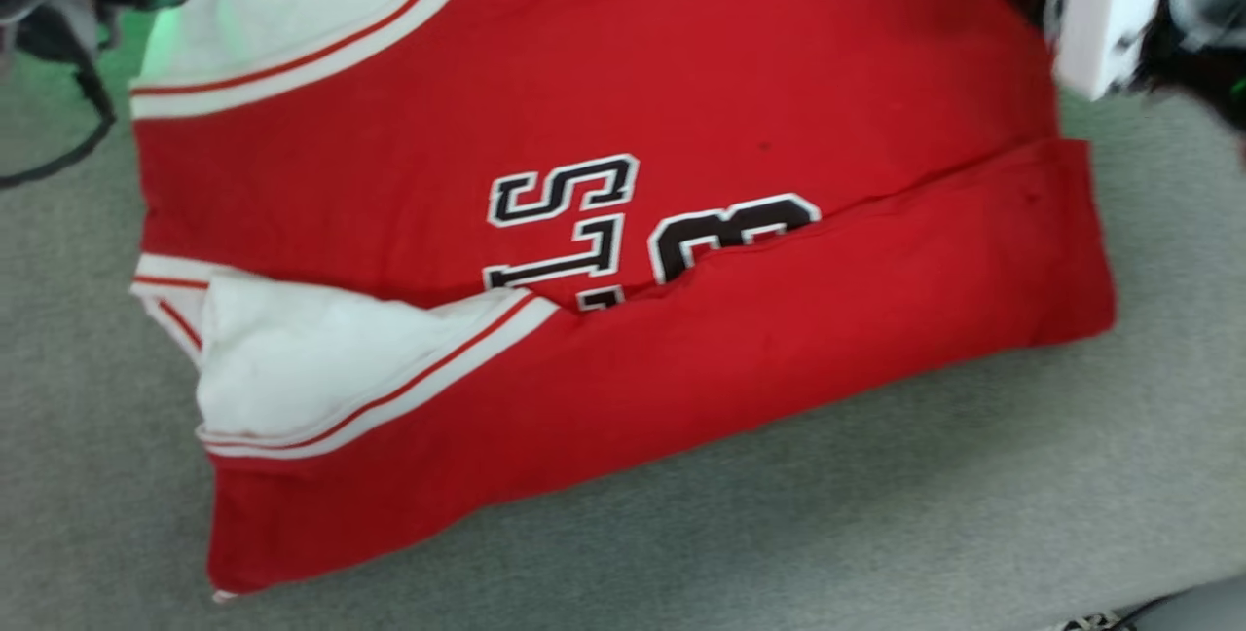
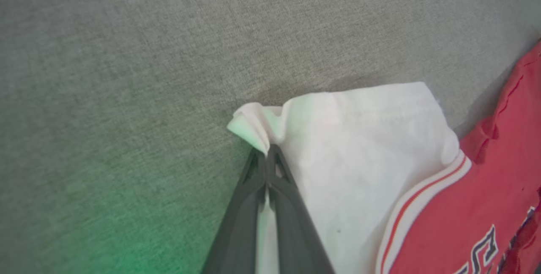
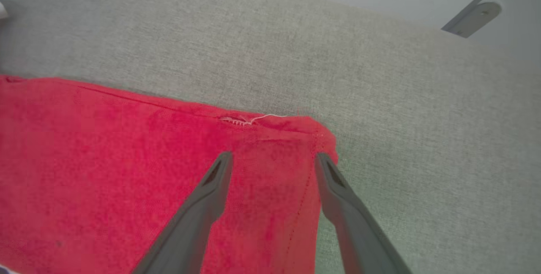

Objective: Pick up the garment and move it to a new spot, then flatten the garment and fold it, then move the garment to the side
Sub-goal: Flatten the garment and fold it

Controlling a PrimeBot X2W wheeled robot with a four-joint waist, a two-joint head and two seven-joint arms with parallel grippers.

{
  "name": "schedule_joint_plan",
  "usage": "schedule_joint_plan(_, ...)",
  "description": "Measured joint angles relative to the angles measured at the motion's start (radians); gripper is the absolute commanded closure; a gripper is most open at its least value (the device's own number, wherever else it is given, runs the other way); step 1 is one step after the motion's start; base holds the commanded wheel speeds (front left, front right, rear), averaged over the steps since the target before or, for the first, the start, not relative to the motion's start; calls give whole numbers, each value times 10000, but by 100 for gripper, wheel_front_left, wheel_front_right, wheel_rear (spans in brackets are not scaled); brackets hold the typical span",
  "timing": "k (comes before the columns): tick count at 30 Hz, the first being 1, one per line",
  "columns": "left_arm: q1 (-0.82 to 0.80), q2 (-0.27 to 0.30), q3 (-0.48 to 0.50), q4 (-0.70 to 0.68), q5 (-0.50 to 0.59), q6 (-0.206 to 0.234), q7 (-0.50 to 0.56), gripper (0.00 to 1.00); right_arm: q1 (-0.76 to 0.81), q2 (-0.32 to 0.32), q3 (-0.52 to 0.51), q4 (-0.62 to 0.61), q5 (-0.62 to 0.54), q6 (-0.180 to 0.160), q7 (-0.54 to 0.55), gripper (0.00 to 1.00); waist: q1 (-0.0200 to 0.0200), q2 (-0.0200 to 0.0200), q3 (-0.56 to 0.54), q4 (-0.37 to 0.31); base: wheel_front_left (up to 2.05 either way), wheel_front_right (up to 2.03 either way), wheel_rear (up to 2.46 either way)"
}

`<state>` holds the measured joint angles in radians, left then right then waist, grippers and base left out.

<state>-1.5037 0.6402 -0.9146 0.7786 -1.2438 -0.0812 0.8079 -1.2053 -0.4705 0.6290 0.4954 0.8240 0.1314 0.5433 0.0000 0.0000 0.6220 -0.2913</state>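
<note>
- Grey woven surface [image 1: 876, 514]: runs under the garment and past it on every visible side.
- Red garment [image 1: 681, 76]: lies spread on that surface, front up. Its near long edge is folded over onto the front as a red band, and the fold covers the lower part of the print.
- White sleeves: the near sleeve [image 1: 292, 358] lies folded in on the garment's front, with its red-and-white striped trim showing. The far sleeve [image 1: 273, 8] extends off the garment's opposite edge onto the grey.
- Black-and-white lettering [image 1: 574, 212]: sits at the middle of the garment's front, partly hidden by the folded band.
- Right gripper [image 3: 274, 157]: jaws spread wide with nothing held. The two dark fingers stand either side of the garment's red hem corner, over the fabric. Contact with the cloth cannot be judged.
- Left gripper [image 2: 267, 151]: jaws fully closed, pinching the bunched outer corner of the garment's far white sleeve.
- Metal bracket [image 3: 473, 18]: well apart from the garment, beyond the surface's far edge.
- Loose white thread [image 3: 253, 118]: on the garment's hem, just beside the red corner.
</note>
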Motion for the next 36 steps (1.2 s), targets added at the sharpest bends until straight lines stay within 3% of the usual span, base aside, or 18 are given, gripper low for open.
schedule_joint_plan(9, -497, -502, -90, -4, 46, -332, -123, 100, -1208, -226, 474, 2056, 466, -2, 688, 0, 0, 0, 502, 622, 0, 0, 0)
schedule_joint_plan(10, -517, -546, -90, 12, 46, -336, -169, 100, -1244, -192, 520, 2138, 533, 0, 621, 6, 0, 0, 539, 675, 0, 0, 0)
schedule_joint_plan(11, -538, -593, -90, 29, 44, -357, -205, 100, -1300, -151, 537, 2253, 650, -2, 587, 56, 0, 0, 567, 722, 0, 0, 0)
schedule_joint_plan(12, -546, -625, -90, 44, 40, -382, -253, 100, -1362, -142, 564, 2336, 771, -2, 581, 82, 0, 0, 586, 765, 0, 0, 0)
schedule_joint_plan(13, -547, -660, -90, 65, 33, -410, -268, 100, -1383, -153, 625, 2360, 869, -2, 585, 100, 0, 0, 598, 804, 0, 0, 0)
schedule_joint_plan(20, -258, -826, 0, 161, -90, -435, -1133, 100, -1351, -493, 1273, 2082, 1216, 0, -79, 100, 1, 0, 313, 968, 0, 0, 0)
schedule_joint_plan(25, 551, -702, 48, -1151, -437, -466, -2280, 100, -874, -1266, 1505, 1164, 1718, 0, -949, 100, 0, 0, -237, 1196, 0, 0, 0)
schedule_joint_plan(36, 3689, 1294, -92, -5461, -1126, -466, -5058, 100, 2042, -3772, 1919, -1567, 2692, -2, -1578, 100, -1, 0, -1676, 2064, 0, 0, 0)
